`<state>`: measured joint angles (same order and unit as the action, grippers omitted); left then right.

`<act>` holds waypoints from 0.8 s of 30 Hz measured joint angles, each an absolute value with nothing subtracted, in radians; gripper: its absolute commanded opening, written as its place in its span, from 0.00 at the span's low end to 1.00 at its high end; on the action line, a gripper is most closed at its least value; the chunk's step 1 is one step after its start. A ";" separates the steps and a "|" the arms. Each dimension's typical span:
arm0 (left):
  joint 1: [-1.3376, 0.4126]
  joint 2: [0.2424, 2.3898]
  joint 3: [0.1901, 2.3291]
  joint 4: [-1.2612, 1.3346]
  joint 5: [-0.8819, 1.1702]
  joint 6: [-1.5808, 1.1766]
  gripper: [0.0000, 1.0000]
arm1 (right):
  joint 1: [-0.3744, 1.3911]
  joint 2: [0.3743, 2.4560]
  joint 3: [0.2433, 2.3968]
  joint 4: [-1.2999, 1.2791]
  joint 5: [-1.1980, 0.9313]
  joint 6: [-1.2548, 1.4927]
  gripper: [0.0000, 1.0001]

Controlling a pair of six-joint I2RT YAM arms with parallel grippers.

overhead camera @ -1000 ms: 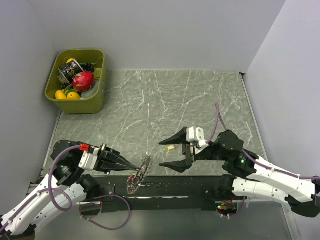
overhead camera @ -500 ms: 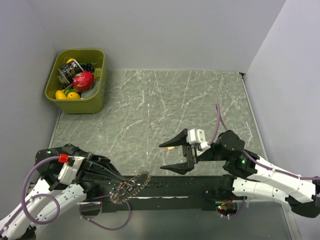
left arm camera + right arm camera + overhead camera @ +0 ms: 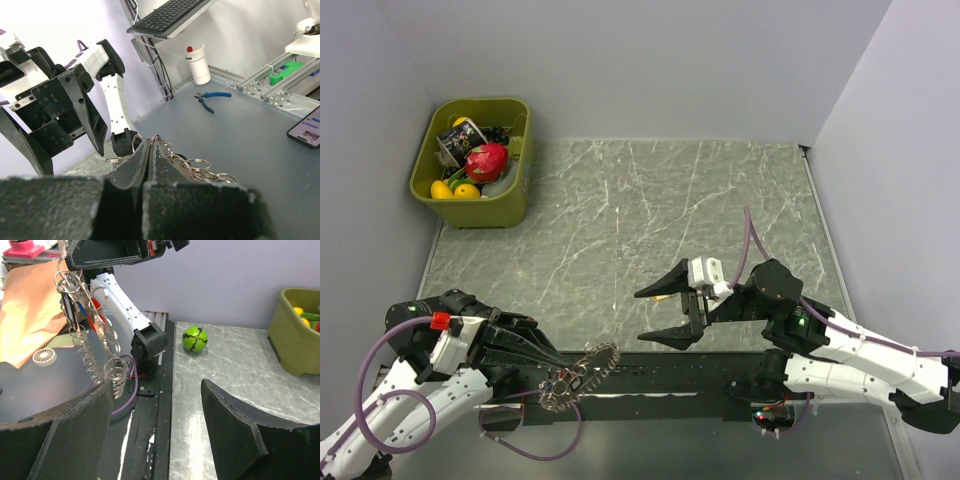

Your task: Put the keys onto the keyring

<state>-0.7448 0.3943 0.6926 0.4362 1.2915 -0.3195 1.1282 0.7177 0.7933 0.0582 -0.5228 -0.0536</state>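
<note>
My left gripper (image 3: 560, 362) is shut on the keyring (image 3: 584, 368), a ring strung with many small metal rings and keys, and holds it over the black strip at the table's near edge. In the left wrist view the shut fingertips (image 3: 149, 142) pinch the keyring (image 3: 192, 167). In the right wrist view the keyring (image 3: 85, 332) hangs from the left gripper (image 3: 107, 252), with a red piece among its rings. My right gripper (image 3: 652, 315) is open and empty, facing the keyring; it also shows in the right wrist view (image 3: 157, 407). A small tan key (image 3: 664, 297) lies by its upper finger. Other loose keys are not visible.
An olive bin (image 3: 510, 205) of toys stands at the far left corner, also seen in the right wrist view (image 3: 295, 335). A green ball (image 3: 194, 338) lies on the marble near the left arm's base. The black mounting strip (image 3: 660, 375) runs along the near edge.
My left arm has pulled back to the left and toward the near edge with the keyring, away from the right gripper. The right gripper has shifted slightly left and stays open.
</note>
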 measured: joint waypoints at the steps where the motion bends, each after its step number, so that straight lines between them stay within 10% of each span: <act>1: -0.745 0.394 0.693 0.435 1.291 -0.319 0.01 | 1.128 0.720 0.793 0.058 -0.525 -0.051 0.76; 24: -0.747 0.412 0.703 0.217 1.218 -0.163 0.01 | 1.121 0.836 0.855 0.035 -0.476 0.052 0.71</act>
<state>-0.7471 0.4122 0.7029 0.2169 1.2182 -0.1631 1.1206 0.8356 0.8547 0.0349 -0.4759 0.0525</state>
